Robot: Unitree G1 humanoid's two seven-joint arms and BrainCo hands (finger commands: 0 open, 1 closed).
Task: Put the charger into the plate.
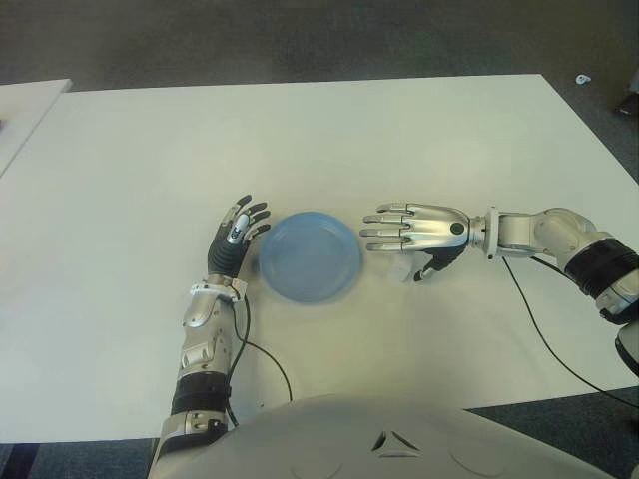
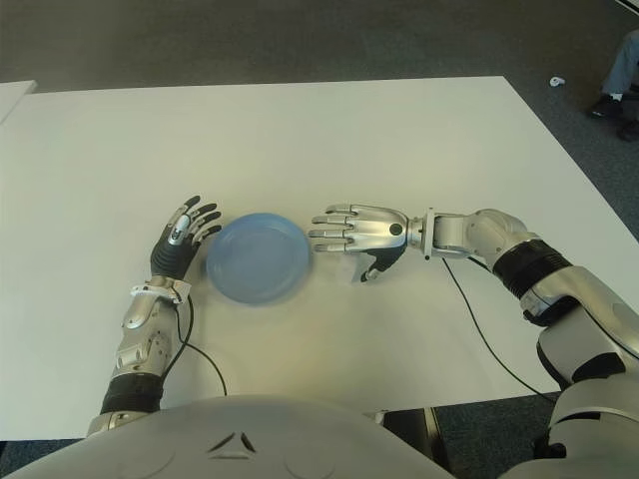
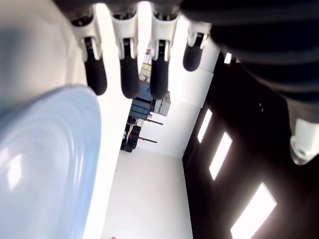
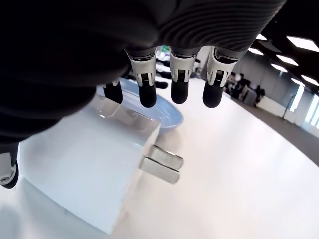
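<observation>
One white charger [image 4: 89, 174] sits under the right hand [image 1: 419, 232], beside the blue plate [image 1: 311, 256].

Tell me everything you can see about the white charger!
The charger is a plain white, boxy block that looks like smooth plastic, with two flat metal prongs sticking out of one face. It lies on the white table, just to the right of the blue plate and not in it. The right hand hovers over it with fingers stretched out flat, hiding most of it from the head cameras. Whether the hand touches it cannot be told.
</observation>
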